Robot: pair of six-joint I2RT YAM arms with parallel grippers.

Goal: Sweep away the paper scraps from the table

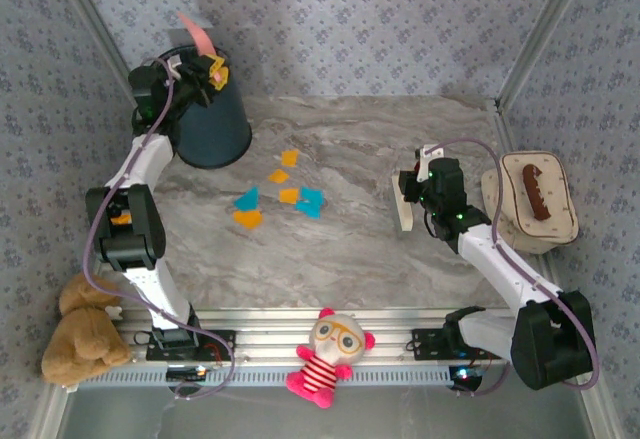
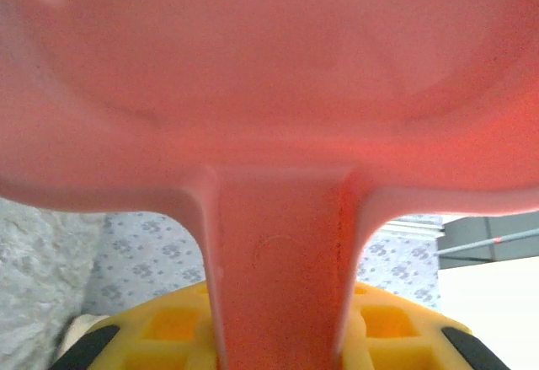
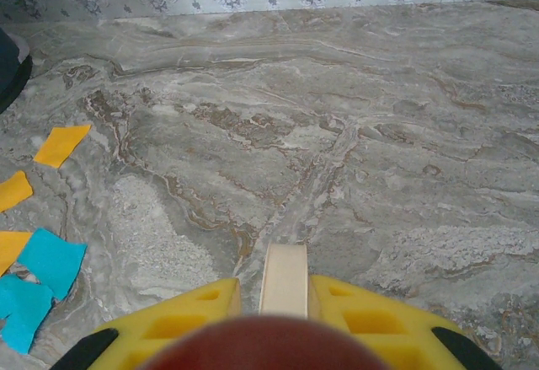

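Your left gripper [image 2: 282,324] is clamped on the stem of the pink dustpan [image 2: 269,67], held up over the dark bin [image 1: 212,124] at the far left corner. Your right gripper [image 3: 285,298] is clenched on a narrow cream tool [image 3: 284,273], held well above the table [image 3: 354,134] on the right side. The scraps [image 1: 311,200], orange and blue, lie in a loose cluster at mid-table, between the two arms and apart from both. Judge them as near weightless, flat and limp: fingers would likely slide over them or crumple them, and a fast stroke could scatter them. So don't pinch them; push them along the marble with the tool's edge kept flat to the surface, towards the pan's lip. No brand, label or writing can be read anywhere.
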